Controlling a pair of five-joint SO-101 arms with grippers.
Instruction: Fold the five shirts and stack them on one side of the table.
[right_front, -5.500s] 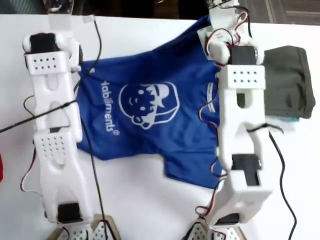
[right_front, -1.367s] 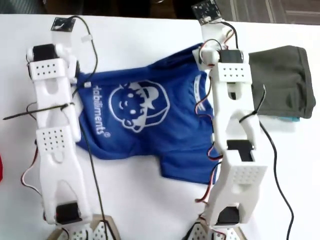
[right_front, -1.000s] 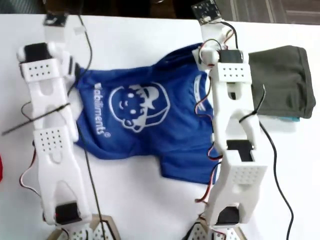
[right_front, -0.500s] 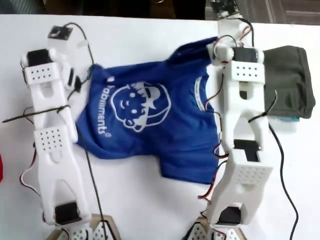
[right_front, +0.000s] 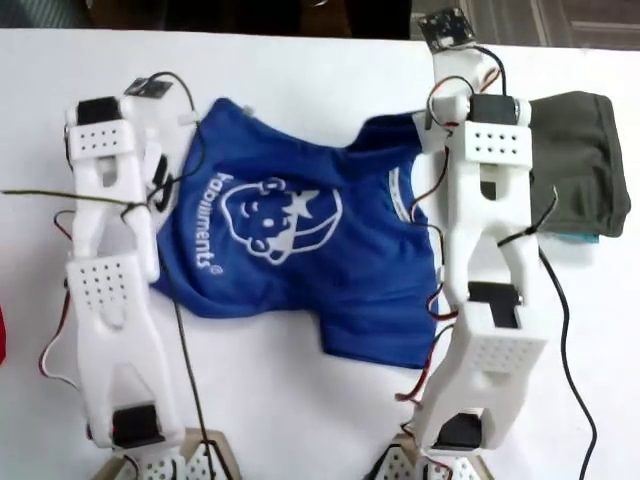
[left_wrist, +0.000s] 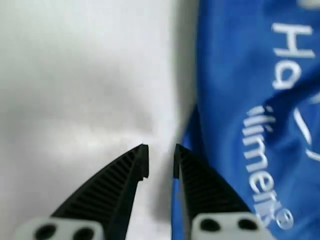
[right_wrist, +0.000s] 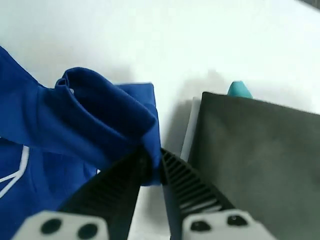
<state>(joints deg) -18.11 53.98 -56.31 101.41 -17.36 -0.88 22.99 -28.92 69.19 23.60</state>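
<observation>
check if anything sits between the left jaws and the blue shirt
Nothing visible does. The left jaws stand slightly apart over bare table, right at the blue shirt; the fabric's edge runs close beside one jaw, with nothing else in the gap.

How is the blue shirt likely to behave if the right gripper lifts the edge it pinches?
Probably floppy: the blue shirt bunches into soft folds where the right gripper pinches it. It would likely trail and drag rather than rise whole, since most of it lies flat on the table. It looks thin, so probably light.
</observation>
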